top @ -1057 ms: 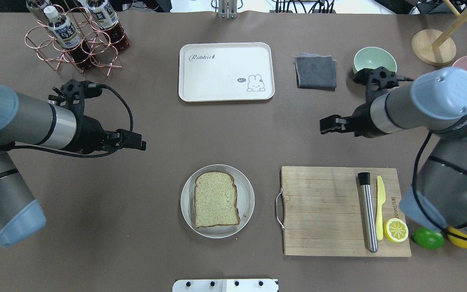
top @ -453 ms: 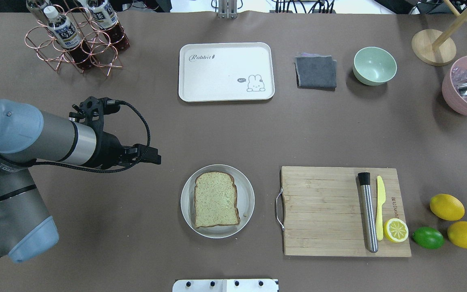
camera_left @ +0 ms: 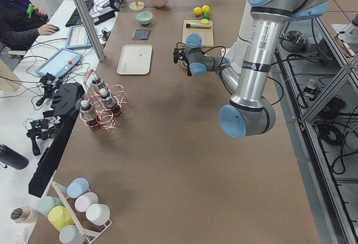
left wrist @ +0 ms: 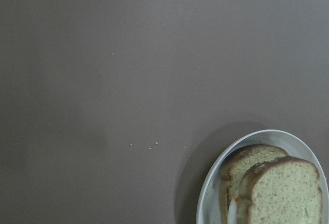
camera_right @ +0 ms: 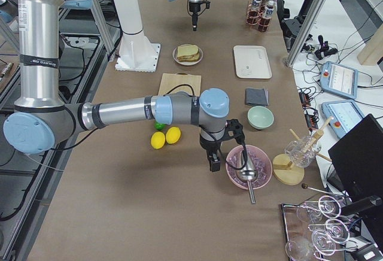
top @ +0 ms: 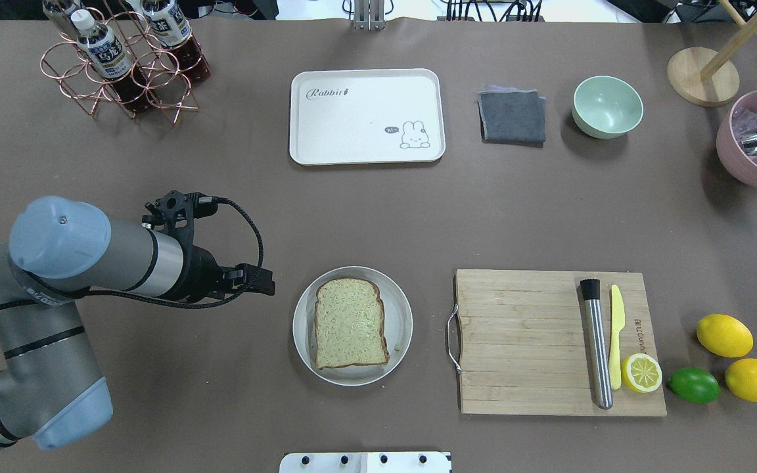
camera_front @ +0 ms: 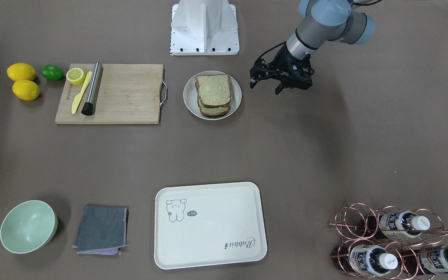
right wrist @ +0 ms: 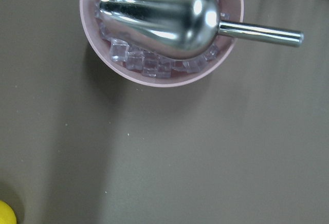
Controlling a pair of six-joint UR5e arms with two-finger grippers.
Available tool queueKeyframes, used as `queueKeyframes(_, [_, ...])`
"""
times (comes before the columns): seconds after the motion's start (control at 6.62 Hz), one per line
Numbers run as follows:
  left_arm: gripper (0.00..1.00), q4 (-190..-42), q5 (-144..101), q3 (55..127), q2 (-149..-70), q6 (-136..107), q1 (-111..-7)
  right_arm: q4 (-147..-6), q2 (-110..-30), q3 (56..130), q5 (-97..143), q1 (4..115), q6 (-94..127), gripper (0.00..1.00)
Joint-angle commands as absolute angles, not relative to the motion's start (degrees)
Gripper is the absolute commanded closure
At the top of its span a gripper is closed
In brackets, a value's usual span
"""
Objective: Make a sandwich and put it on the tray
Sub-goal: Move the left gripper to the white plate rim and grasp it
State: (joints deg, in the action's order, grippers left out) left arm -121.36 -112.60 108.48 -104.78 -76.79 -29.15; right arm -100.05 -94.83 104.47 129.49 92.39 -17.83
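The sandwich (top: 351,323) lies on a round white plate (top: 401,315) at the table's near middle. It also shows in the front view (camera_front: 213,91) and in the left wrist view (left wrist: 282,193), where a sliver of white shows between the slices. The cream tray (top: 365,125) lies bare at the far middle. My left gripper (top: 253,281) hovers just left of the plate, open and empty; it also shows in the front view (camera_front: 265,88). My right gripper (camera_right: 213,165) shows only in the exterior right view, beside a pink bowl (camera_right: 245,166); it is empty, but I cannot tell whether it is open or closed.
A wooden cutting board (top: 523,341) with a metal muddler (top: 595,341), a yellow knife and a lemon half lies right of the plate. Lemons and a lime sit beyond it. A grey cloth (top: 512,116), a green bowl (top: 607,105) and a bottle rack (top: 125,62) stand at the back.
My left arm has swung nearer and to the right, up to the plate's left side. My right arm has drawn back out of the overhead view to the right.
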Motion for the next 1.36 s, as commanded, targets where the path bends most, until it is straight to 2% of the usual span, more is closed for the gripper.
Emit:
queueKeyframes(0.0, [0.06,-125.64,-106.65,105.49,-105.29,-78.13,-23.59,-100.99,-95.63,104.24,129.29,93.87,-20.30,0.00])
queueKeyframes(0.15, [0.14,-129.95,-105.57,101.81,-106.69,-80.66,-21.64,-100.99,-95.71,104.24,129.29,93.95,-20.30,0.00])
queueKeyframes(0.3, [0.35,-130.42,-105.56,100.39,-108.44,-80.94,-21.53,-100.99,-95.63,103.98,129.29,94.13,-20.30,0.00])
queueKeyframes(0.45, [0.49,-130.60,-105.56,99.24,-108.72,-80.95,-21.53,-100.99,-95.71,103.97,129.20,94.22,-20.30,0.00])
queueKeyframes(0.6, [0.55,-130.69,-105.56,99.23,-108.72,-80.95,-21.45,-100.99,-95.80,103.97,129.29,94.31,-20.30,0.00])
queueKeyframes(1.06, [0.61,-130.61,-105.56,98.62,-109.42,-80.86,-21.36,-100.81,-95.80,103.19,129.29,94.66,-20.30,0.00])
queueKeyframes(1.21, [0.74,-130.61,-105.56,96.96,-111.08,-80.86,-21.36,-100.64,-95.71,102.75,129.29,94.66,-20.30,0.00])
